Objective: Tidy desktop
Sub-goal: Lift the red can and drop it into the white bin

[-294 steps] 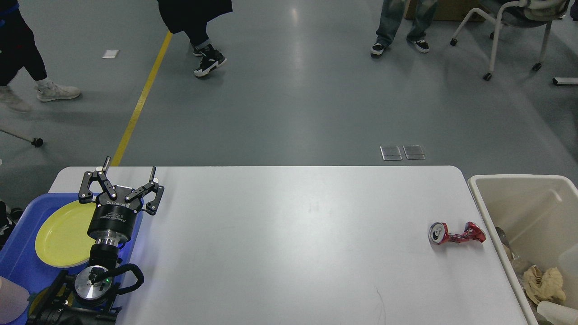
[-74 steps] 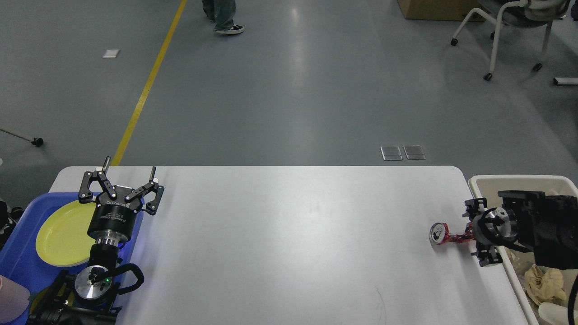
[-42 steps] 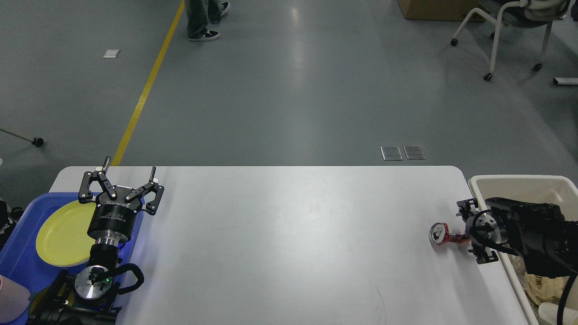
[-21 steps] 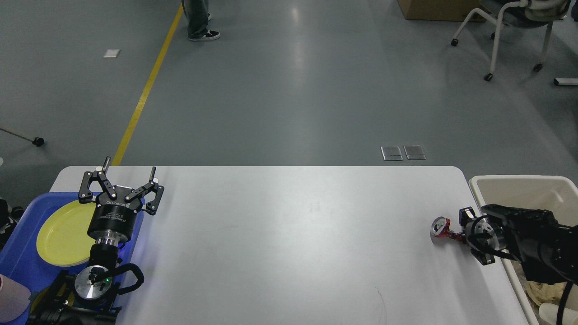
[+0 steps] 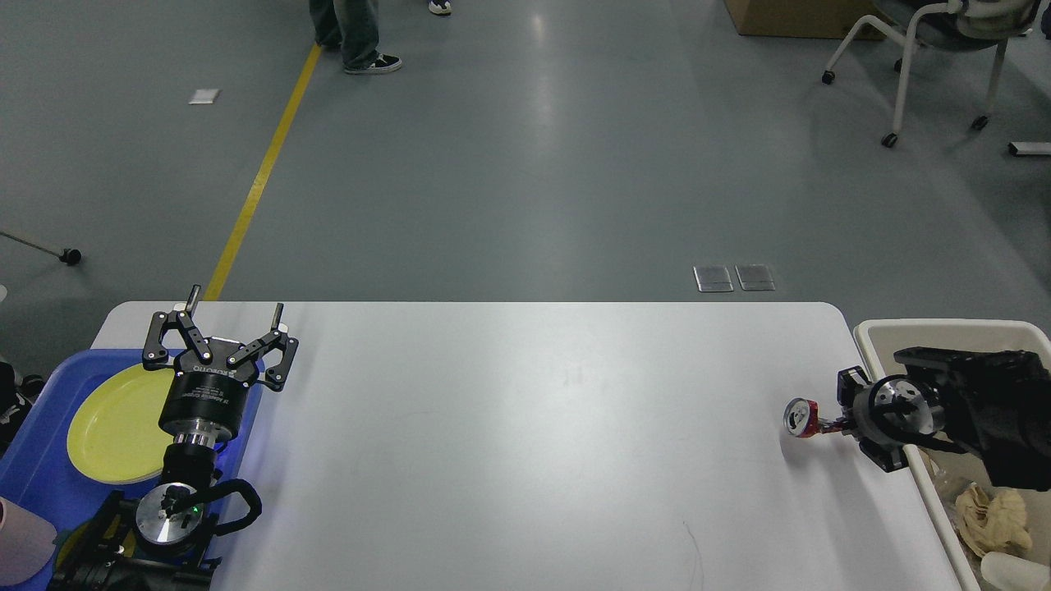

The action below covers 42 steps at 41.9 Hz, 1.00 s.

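Observation:
The desktop point(image 5: 525, 435) is a wide white tabletop. Near its right edge a crushed red can point(image 5: 803, 417) hangs just above the surface, silver top facing left, its shadow beneath it. My right gripper point(image 5: 844, 422) reaches in from the right over the bin's rim and is shut on the can's crumpled right end. At the far left my left gripper point(image 5: 237, 304) points up over the tray's edge, fingers spread open and holding nothing.
A blue tray point(image 5: 33, 492) at the left holds a yellow plate point(image 5: 115, 427). A beige bin point(image 5: 944, 331) stands against the table's right end with crumpled paper point(image 5: 993, 517) inside. A person's legs and an office chair are on the floor beyond.
My right arm came in over the bin, closed on the can's crumpled end and raised it slightly off the table. The left arm has not moved. People have walked off.

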### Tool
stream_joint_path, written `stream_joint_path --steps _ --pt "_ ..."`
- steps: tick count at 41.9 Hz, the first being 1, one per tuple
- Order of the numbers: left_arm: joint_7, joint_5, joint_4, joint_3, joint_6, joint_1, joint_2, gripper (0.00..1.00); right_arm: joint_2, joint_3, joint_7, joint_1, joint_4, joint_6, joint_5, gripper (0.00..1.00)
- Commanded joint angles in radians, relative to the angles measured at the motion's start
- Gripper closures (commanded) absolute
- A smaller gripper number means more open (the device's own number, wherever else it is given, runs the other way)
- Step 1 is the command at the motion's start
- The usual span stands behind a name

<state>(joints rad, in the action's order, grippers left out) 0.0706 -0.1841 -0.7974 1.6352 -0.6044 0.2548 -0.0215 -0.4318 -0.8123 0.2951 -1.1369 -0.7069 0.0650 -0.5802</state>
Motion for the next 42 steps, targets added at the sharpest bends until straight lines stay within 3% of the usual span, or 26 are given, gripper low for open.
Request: stream_joint_path --steps 1,10,19,25,34,42 --pt "0.000 0.000 0.000 0.000 0.000 0.000 0.000 0.04 -0.094 -0.066 0.015 -0.141 -0.167 0.077 0.083 1.00" --pt "0.000 0.000 0.000 0.000 0.000 0.000 0.000 0.04 -0.186 -0.316 0.013 -0.463 -0.417 0.257 0.143 1.00" --pt "0.000 0.000 0.000 0.000 0.000 0.000 0.000 0.04 -0.260 -0.528 0.010 -0.867 -0.672 0.407 0.350 1.00" --pt "0.000 0.000 0.000 0.000 0.000 0.000 -0.001 0.04 -0.285 -0.607 0.010 -1.058 -0.784 0.449 0.413 1.00" --pt "0.000 0.000 0.000 0.000 0.000 0.000 0.000 0.04 -0.288 -0.668 0.012 -1.109 -0.792 0.424 0.415 1.00" --pt "0.000 0.000 0.000 0.000 0.000 0.000 0.000 0.04 -0.419 -0.671 0.009 -0.970 -0.614 0.363 0.428 1.00"
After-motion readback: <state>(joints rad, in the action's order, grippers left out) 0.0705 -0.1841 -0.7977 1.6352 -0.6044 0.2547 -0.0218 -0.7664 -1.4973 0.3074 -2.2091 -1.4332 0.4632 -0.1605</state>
